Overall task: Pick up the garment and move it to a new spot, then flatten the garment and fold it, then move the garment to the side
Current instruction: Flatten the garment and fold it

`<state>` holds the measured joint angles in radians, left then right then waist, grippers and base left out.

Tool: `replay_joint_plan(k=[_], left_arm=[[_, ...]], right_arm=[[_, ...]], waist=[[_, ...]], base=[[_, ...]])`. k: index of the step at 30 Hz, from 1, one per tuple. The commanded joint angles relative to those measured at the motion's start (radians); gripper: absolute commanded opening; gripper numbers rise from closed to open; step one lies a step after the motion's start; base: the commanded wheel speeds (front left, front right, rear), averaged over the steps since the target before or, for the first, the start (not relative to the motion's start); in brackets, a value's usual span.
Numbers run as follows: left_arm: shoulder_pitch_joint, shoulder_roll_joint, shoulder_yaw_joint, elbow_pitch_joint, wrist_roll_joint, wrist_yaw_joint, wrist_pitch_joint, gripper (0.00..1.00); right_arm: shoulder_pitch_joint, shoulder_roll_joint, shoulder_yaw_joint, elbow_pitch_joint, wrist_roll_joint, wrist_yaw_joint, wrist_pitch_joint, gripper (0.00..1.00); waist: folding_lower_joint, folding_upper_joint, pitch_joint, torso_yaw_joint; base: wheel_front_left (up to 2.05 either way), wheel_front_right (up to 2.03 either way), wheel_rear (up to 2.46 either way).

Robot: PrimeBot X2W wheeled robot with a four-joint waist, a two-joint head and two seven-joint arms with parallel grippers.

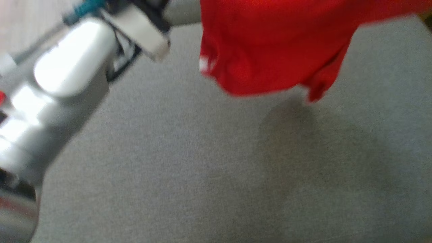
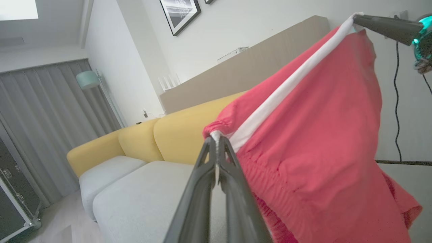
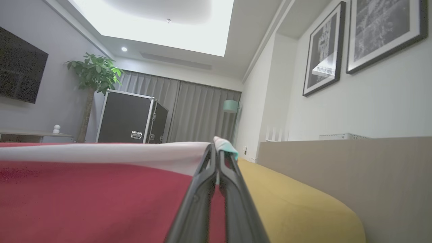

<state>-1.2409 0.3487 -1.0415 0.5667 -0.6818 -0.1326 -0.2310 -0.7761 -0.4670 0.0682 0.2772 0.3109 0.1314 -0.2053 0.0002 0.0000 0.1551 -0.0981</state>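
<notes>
The garment (image 1: 270, 50) is red with a white band and hangs in the air above the grey cushion (image 1: 189, 162), casting a shadow on it. In the left wrist view my left gripper (image 2: 216, 141) is shut on one gathered end of the white band of the garment (image 2: 314, 145). The other arm's dark fingers (image 2: 381, 25) pinch the far end of that band. In the right wrist view my right gripper (image 3: 216, 148) is shut on the corner of the garment (image 3: 91, 192), which stretches away to the left. My pale left forearm (image 1: 50, 101) crosses the head view's left side.
A yellow sofa back (image 2: 175, 135) rises behind pale grey seat cushions (image 2: 141, 199). A black flight case (image 3: 130, 118), a potted plant (image 3: 92, 71) and grey curtains (image 3: 195, 114) stand across the room. A wooden ledge (image 3: 337, 162) runs behind the sofa.
</notes>
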Motion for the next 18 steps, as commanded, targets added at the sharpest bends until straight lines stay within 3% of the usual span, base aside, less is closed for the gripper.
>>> replay_joint_plan(k=[1, 5, 8, 13, 18], left_arm=[[-0.132, 0.026, 0.05, 0.008, 0.0, 0.002, -0.016, 0.0], [-0.245, -0.025, 0.157, 0.025, 0.041, 0.013, -0.03, 0.0], [-0.228, -0.046, 0.234, -0.018, 0.104, 0.013, -0.03, 0.0], [-0.104, -0.034, 0.224, -0.05, 0.183, 0.005, -0.031, 0.0], [0.153, -0.002, 0.183, -0.126, 0.256, 0.003, -0.031, 0.0]], right_arm=[[-0.094, -0.041, 0.039, 0.023, 0.023, -0.001, -0.001, 0.0], [-0.273, -0.072, 0.065, 0.101, 0.031, -0.001, -0.041, 0.0], [-0.322, -0.08, 0.088, 0.115, 0.033, -0.001, -0.054, 0.0], [-0.259, -0.085, 0.141, 0.081, 0.063, -0.001, -0.056, 0.0], [-0.031, -0.093, 0.211, 0.045, 0.123, -0.001, -0.056, 0.0]], waist=[[-0.0002, 0.0, 0.086, 0.007], [-0.0002, 0.0, 0.15, 0.011], [-0.0002, 0.0, 0.169, 0.011], [-0.0002, 0.0, 0.17, 0.01], [-0.0002, 0.0, 0.149, 0.015]], base=[[0.0, 0.0, 0.0], [0.0, 0.0, 0.0], [0.0, 0.0, 0.0], [0.0, 0.0, 0.0], [0.0, 0.0, 0.0]])
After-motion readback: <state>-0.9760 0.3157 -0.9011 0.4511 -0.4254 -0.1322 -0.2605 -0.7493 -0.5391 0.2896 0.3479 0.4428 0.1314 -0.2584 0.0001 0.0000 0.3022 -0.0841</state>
